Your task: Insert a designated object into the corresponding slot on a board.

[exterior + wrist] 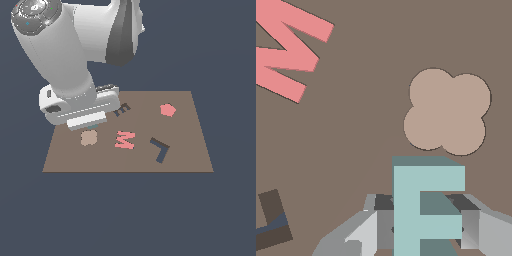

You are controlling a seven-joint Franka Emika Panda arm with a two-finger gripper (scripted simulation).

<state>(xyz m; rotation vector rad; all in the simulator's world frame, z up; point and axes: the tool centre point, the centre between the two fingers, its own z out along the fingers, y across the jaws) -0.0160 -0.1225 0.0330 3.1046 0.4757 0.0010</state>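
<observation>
Not a real room: simulator render, bare test scene. Flat uniform slate-blue backdrop all round, no walls, furniture or horizon. Only a brown board lying flat mid-scene, untextured, flat-shaded. On it, toy-like shape-sorter props: pink M-shaped piece near centre, pink polygon piece toward the far side at the exterior view's right, tan four-lobed piece at the exterior view's left, dark L-shaped recess. White robot arm with smooth untextured surfaces, looming over the board's left part in the exterior view.
</observation>
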